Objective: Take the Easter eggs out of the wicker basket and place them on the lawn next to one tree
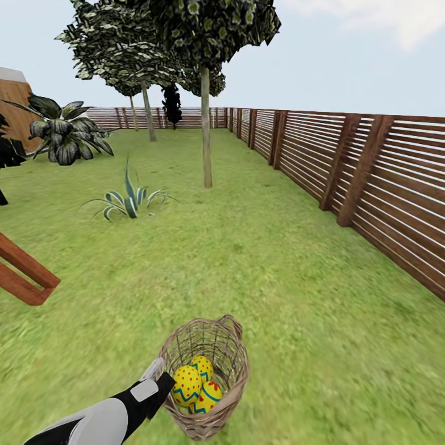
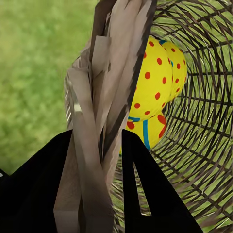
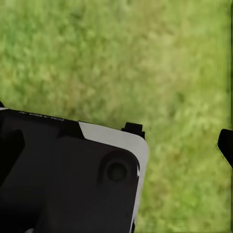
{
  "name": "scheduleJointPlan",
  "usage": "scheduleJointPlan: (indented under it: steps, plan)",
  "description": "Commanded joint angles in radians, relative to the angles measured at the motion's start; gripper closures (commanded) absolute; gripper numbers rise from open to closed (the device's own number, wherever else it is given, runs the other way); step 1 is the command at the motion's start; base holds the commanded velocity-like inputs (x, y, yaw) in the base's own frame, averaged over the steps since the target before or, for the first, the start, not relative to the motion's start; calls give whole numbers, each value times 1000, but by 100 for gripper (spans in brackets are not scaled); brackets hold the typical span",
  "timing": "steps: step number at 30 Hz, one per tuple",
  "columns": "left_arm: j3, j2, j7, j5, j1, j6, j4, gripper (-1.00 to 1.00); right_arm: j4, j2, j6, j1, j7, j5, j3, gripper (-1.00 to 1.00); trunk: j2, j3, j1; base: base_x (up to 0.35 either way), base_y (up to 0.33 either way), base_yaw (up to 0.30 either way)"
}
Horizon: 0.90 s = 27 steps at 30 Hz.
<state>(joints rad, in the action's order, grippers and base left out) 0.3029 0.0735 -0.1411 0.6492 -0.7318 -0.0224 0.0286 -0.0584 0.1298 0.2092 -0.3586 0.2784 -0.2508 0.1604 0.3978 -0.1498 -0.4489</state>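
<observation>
Currently carry step, by my read: left gripper (image 2: 104, 145) clenched on basket (image 1: 235, 371) rim, wicker wall pinched between fingers, basket tilted and apparently lifted over lawn (image 1: 278, 259). All three eggs (image 1: 196, 383) inside, bunched low against wall, touching each other. None out yet. Right gripper (image 3: 182, 138) over bare grass, fingers spread apart, holding nothing. Nearest tree (image 1: 206, 136) well ahead, out on open lawn. Next move likely: bring basket near trunk, set down upright, pick eggs out singly with right gripper.
</observation>
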Motion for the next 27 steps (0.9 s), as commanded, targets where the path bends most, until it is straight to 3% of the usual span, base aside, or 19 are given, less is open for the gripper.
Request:
scheduleJointPlan:
  steps: [1, 12, 27]
  plan:
    - [12, 0, -3, -6, -1, -2, 0, 100, -4, 1, 7, -2, 1, -9, 8, -100, 2, -2, -1, 310, -121, 0]
    - [12, 0, -3, -6, -1, -1, 0, 100, -4, 1, 8, -2, 4, -6, 10, -100, 2, -2, -1, 310, -121, 5]
    - [12, 0, -3, -6, -1, -1, 0, 100, -4, 2, 10, -2, 2, -5, 10, -100, 2, -2, -1, 310, -121, 222]
